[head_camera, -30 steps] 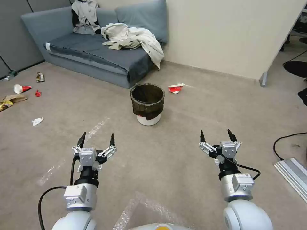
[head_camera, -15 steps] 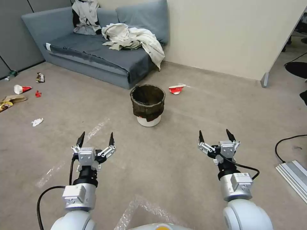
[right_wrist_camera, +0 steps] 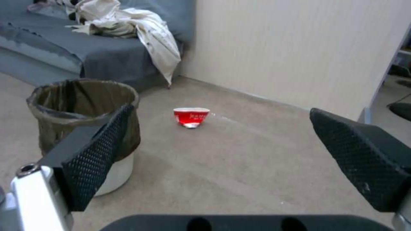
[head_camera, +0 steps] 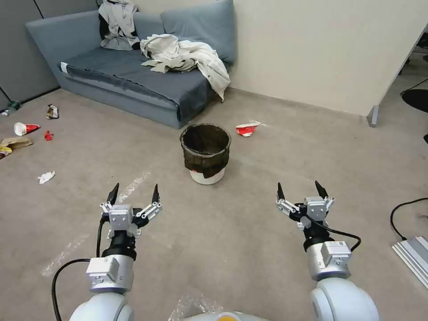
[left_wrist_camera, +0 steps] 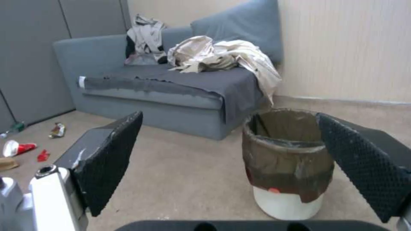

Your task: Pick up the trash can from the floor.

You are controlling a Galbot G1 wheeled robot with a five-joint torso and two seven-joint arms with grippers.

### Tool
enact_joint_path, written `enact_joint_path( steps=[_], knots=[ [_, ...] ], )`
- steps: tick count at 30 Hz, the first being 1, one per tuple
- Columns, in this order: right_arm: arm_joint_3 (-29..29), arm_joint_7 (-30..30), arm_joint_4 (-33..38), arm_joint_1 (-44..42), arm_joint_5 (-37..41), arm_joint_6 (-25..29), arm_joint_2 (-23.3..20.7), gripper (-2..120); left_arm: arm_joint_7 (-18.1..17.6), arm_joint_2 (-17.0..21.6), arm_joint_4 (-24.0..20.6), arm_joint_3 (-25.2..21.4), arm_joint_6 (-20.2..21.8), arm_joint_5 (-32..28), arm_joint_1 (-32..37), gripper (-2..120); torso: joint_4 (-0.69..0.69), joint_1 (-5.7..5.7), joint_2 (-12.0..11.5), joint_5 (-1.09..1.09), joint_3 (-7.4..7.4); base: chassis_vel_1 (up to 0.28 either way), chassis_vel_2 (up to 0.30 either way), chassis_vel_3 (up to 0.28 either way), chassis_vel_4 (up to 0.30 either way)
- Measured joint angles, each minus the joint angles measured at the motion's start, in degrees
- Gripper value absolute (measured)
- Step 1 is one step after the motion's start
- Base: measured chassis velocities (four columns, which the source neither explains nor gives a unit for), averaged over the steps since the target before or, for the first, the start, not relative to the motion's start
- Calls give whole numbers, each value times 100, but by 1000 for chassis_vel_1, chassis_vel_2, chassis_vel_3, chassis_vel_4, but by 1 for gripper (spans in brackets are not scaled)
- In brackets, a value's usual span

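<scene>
Round white trash can (head_camera: 205,154) with dark plastic bag liner stands upright on beige carpet floor (head_camera: 249,223), ahead of and between 2 spread, empty grippers. Left gripper (head_camera: 133,195) and right gripper (head_camera: 300,191) hover well short of it. Its bag hides most of the white wall.

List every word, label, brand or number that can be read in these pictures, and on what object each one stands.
No text can be read with certainty.
Crushed red cup: white lettering on the red side, too blurred to read.
Right arm, behind the right claw: a small label, too small to read.
Trash can: a red spot on the white wall, no legible text.
</scene>
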Motion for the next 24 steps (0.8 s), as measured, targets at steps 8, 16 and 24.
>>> enact_joint_path(
  steps=[8,16,24],
  knots=[
    [-10,-2,-18,0,-20,0,22,100,13,6,43,-4,5,-31,-15,100,0,0,0,-1,0,-112,113,106,-126],
    [-20,-18,-26,0,-36,7,33,100,13,17,48,-29,5,-81,-17,100,0,0,0,0,0,-124,111,123,-110],
    [-26,-29,-53,11,-43,13,36,100,15,25,49,-37,11,-103,-26,100,0,0,0,-1,0,-97,119,104,-115]
  ],
)
